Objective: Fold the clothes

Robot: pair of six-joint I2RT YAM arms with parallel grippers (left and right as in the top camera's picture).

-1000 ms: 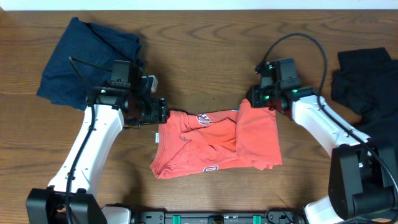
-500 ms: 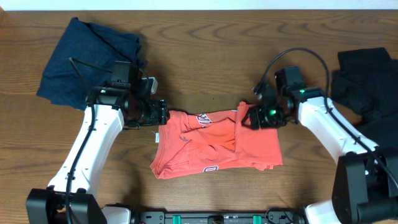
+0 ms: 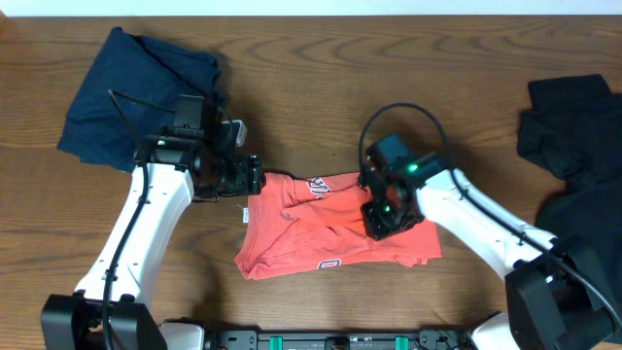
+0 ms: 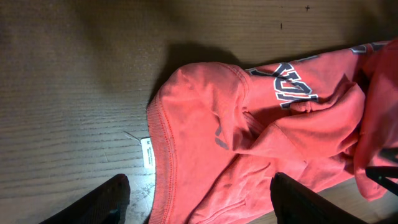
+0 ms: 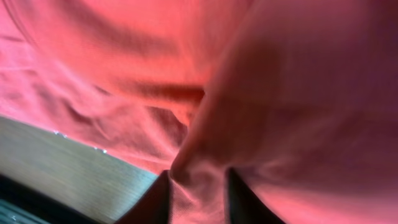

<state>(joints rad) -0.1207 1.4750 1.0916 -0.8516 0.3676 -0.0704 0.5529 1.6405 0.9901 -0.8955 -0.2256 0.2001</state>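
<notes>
The coral-red T-shirt [image 3: 311, 233] lies crumpled at the table's middle, its right part folded over. In the left wrist view the T-shirt [image 4: 261, 137] shows dark navy lettering [image 4: 292, 87] outlined in white and a small white label [image 4: 147, 152] by its ribbed edge. My left gripper [image 3: 255, 177] hovers at the shirt's upper left edge, and there the left gripper [image 4: 202, 199] stands open, its jaws straddling the ribbed edge. My right gripper [image 3: 381, 216] is down on the folded right part. In the right wrist view the gripper [image 5: 199, 193] is still partly open over the red cloth [image 5: 280, 93].
A dark navy garment [image 3: 126, 87] lies bunched at the back left, behind my left arm. Black garments [image 3: 573, 136] are heaped at the right edge. Bare wooden table [image 3: 321, 87] stretches behind the shirt.
My right gripper has moved slightly left and back toward me from the shirt's upper right corner onto the folded part and is closing on a ridge of red cloth. The left arm has not moved.
</notes>
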